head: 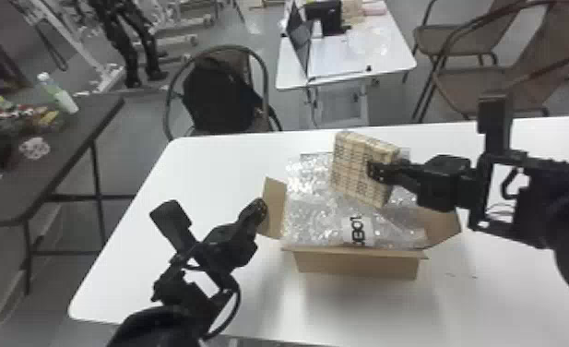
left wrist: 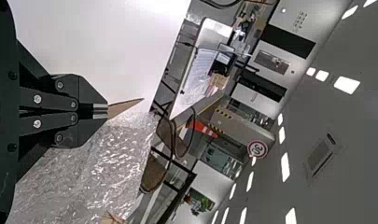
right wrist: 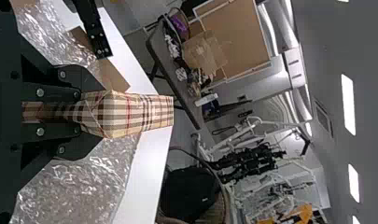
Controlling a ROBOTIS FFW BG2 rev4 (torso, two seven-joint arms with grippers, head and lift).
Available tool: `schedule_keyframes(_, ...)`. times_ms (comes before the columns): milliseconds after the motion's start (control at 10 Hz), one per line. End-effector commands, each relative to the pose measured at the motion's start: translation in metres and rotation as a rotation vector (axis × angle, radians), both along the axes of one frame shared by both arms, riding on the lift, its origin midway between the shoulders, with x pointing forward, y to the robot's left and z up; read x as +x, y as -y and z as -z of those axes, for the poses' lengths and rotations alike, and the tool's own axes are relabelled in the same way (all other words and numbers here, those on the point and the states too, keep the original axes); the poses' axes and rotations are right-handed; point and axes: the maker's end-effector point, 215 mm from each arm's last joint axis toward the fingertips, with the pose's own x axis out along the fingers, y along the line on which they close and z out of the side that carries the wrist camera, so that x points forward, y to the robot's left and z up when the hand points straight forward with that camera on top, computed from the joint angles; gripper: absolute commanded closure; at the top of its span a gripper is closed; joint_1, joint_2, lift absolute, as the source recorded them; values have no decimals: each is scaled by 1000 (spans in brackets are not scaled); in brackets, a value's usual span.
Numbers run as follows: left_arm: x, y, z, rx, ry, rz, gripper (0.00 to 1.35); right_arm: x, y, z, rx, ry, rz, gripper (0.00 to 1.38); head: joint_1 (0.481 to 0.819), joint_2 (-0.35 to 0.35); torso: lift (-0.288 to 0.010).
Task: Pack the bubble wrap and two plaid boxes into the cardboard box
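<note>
Your left arm (head: 168,323) stands over the white surface (head: 218,170), its narrowed fingers (left wrist: 87,92) at the flap of the cardboard box (head: 357,264), pinching or not, you can't tell. Bubble wrap (head: 313,226) spreads over the box's mouth; above it, your right fingers (head: 380,171) grip one plaid box (head: 350,168), yet to be packed, and whether the second is inside you can't tell.

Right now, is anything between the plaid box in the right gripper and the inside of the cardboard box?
Yes, bubble wrap is in the way: it spreads across the open top of the cardboard box, below the plaid box in the right gripper.
</note>
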Motion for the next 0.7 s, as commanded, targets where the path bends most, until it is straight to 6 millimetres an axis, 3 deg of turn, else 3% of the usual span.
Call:
schedule_keyframes(0,0,1,0,-3,-1,-1,1208,-7,-8,19,-22,-73,-40,1072,695,291,-109)
schedule_keyframes(100,0,1,0,-3,-1,-1,1208,-9,-8,27,-35,-107,-57,756,695,299,-109)
schedule_keyframes(200,-1,1,1,-4,-2,-1,1208,-8,-6,28,-37,-106,-54,256,695,302,-109)
schedule_keyframes(300,0,2,0,-5,0,1,1208,-6,-3,21,-12,-77,-53,16,695,303,-109)
schedule_keyframes(500,0,2,0,-5,0,1,1208,9,21,-7,-24,78,4,180,695,295,-109)
schedule_keyframes(600,0,1,0,-4,1,0,1208,21,49,-27,-103,206,86,205,695,289,-109)
